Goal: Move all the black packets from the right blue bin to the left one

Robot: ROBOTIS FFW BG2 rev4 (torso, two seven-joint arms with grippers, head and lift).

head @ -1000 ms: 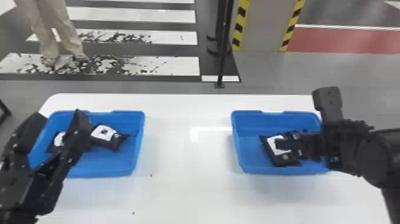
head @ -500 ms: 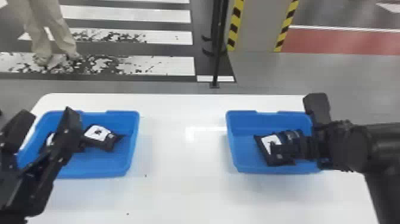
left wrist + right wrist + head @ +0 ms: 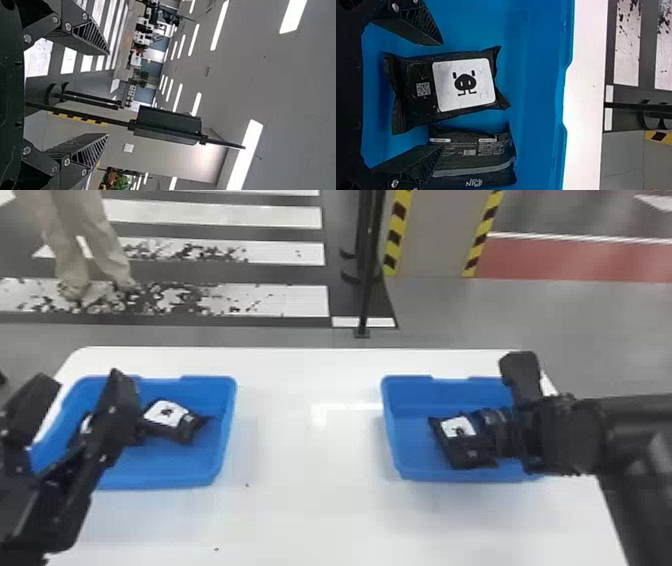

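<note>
Our right gripper [image 3: 443,95] is spread over the black white-labelled packet [image 3: 462,83]; because one finger overlaps the black grey-striped packet [image 3: 472,156] beside it, closing could snag both inside the right blue plastic bin [image 3: 391,430]. Our left gripper [image 3: 108,94], parted, hangs near the left blue bin [image 3: 228,430].

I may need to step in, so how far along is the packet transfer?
Not done yet: a white-labelled packet lies in the left bin, another partly hidden by the left gripper. In hand: nothing; the right gripper is open over the right bin. Left: two packets there, one white label up, one with a grey stripe.
</note>
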